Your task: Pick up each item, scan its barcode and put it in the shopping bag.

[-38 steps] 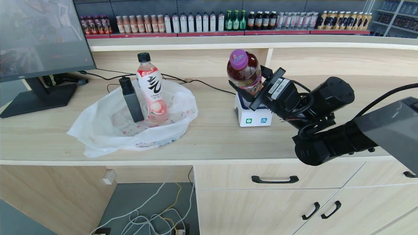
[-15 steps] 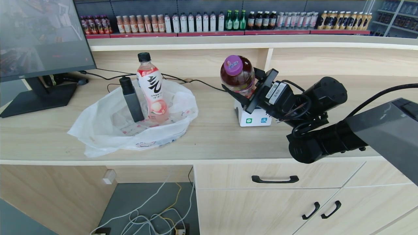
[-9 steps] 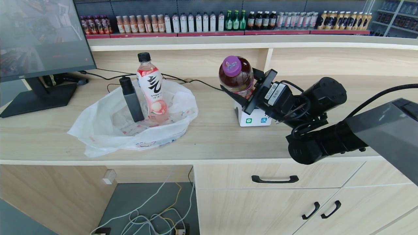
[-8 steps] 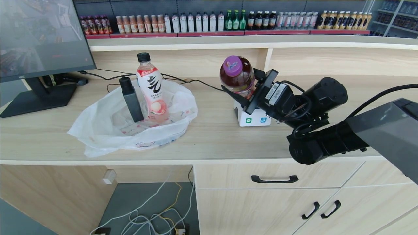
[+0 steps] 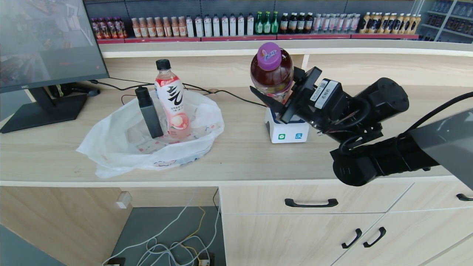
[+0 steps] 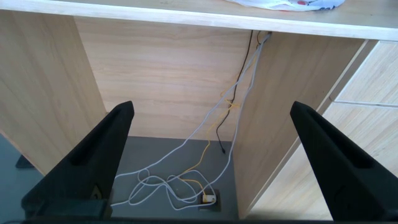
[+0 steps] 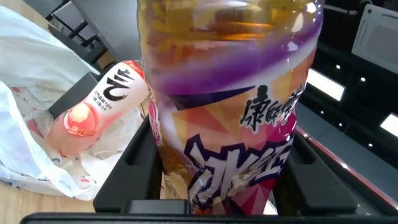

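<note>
- The light wooden desk (image 5: 240, 162) runs across the middle of the head view, with drawers under its right half.
- A dark flat monitor (image 5: 44, 44) on a black foot stands in the upper left of the frame.
- The black right arm (image 5: 373, 162) comes in from the right edge and angles up toward the centre, wrist raised above the desk.
- A crumpled white plastic shopping bag (image 5: 111, 147) lies open on the desk, left of centre.
- The right hand (image 5: 275, 96) pinches the lower body of a clear plastic bottle of brown tea with a purple cap (image 5: 271, 72). The bottle is held off the desk just above centre, right of the bag and roughly upright, cap tipped toward the camera.
- A small white scanner box (image 5: 286, 133) sits on the desk directly below that hand.
- A pink peach-drink bottle with a black cap (image 5: 172, 99) stands inside the bag.
- A dark grey rectangular bottle (image 5: 149, 112) stands beside it in the bag, on its left.
- The left hand (image 6: 211, 162) is held higher than the desk top, out past its front edge, fingers spread wide and holding nothing, facing loose cables (image 6: 186, 180) on the floor.
</note>
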Robot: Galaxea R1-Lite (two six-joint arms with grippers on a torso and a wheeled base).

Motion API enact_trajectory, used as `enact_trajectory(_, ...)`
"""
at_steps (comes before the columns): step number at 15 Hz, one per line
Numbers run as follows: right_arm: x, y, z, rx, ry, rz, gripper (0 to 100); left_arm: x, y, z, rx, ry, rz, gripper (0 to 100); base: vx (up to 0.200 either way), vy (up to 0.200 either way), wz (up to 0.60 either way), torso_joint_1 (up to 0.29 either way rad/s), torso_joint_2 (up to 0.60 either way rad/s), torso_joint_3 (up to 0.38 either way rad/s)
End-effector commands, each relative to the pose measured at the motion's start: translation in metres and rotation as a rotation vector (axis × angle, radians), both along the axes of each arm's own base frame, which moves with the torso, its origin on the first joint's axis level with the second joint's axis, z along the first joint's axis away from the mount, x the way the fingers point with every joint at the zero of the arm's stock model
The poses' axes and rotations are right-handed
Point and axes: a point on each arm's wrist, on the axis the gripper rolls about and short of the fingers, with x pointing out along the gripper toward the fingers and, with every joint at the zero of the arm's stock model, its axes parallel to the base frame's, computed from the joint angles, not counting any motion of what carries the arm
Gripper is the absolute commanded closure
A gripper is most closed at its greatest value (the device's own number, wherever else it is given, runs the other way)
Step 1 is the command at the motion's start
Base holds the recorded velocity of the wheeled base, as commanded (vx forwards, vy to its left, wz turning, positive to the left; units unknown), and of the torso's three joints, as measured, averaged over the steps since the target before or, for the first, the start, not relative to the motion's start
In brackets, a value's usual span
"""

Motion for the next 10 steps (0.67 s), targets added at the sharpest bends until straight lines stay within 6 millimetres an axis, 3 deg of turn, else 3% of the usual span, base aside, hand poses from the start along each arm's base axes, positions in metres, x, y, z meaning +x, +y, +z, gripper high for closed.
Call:
enact_trajectory(1,-0.019,-0.01,0.022,0.032,-0.009,0.01,100,0.0,0.0,0.0,0.0,0.0,0.0,0,0.0,0.0,0.0,0.0,0.0,0.0)
enact_trajectory(5,-0.05,-0.028,0.041,0.049,0.016,0.027,100,0.0,0.0,0.0,0.0,0.0,0.0,0,0.0,0.0,0.0,0.0,0.0,0.0)
enact_trajectory(7,-0.071,-0.038,0.041,0.047,0.066,0.039,100,0.0,0.0,0.0,0.0,0.0,0.0,0,0.0,0.0,0.0,0.0,0.0,0.0)
enact_trajectory(10,-0.086,-0.048,0.038,0.058,0.136,0.043,100,0.0,0.0,0.0,0.0,0.0,0.0,0,0.0,0.0,0.0,0.0,0.0,0.0)
